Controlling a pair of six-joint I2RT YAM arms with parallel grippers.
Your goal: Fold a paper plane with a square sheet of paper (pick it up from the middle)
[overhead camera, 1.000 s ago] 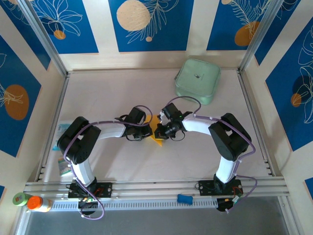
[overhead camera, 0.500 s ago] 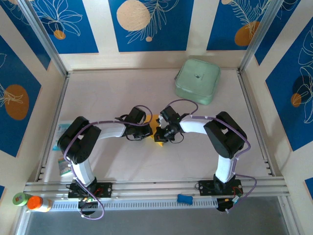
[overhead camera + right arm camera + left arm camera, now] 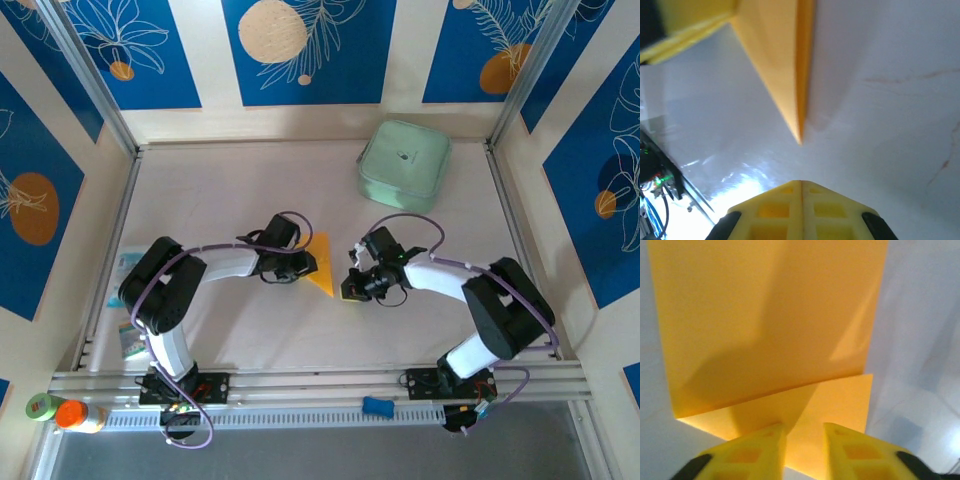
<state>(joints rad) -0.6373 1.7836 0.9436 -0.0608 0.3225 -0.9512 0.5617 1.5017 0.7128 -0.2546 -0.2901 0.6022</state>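
Note:
The square sheet of paper [image 3: 323,268] lies mid-table, folded into an orange-yellow pointed triangle with creases, its tip toward the near edge. My left gripper [image 3: 306,263] is at its left edge. In the left wrist view the folded layers [image 3: 770,315] spread ahead, and the left gripper [image 3: 805,429] stands slightly open, a flap of paper lying in the narrow gap. My right gripper [image 3: 349,291] sits just right of the tip, clear of it. In the right wrist view it [image 3: 801,184] is shut on nothing, with the paper's point [image 3: 790,90] a short way ahead.
A mint-green rounded-square case [image 3: 403,165] stands at the back right. Small printed packets [image 3: 130,268] lie by the left rail. An orange-capped bottle [image 3: 76,415] and a blue piece [image 3: 377,405] sit by the front rail.
My right gripper has let go of the paper and drawn back to the right and nearer. The left jaws have parted a little. The paper shows as a longer flat triangle.

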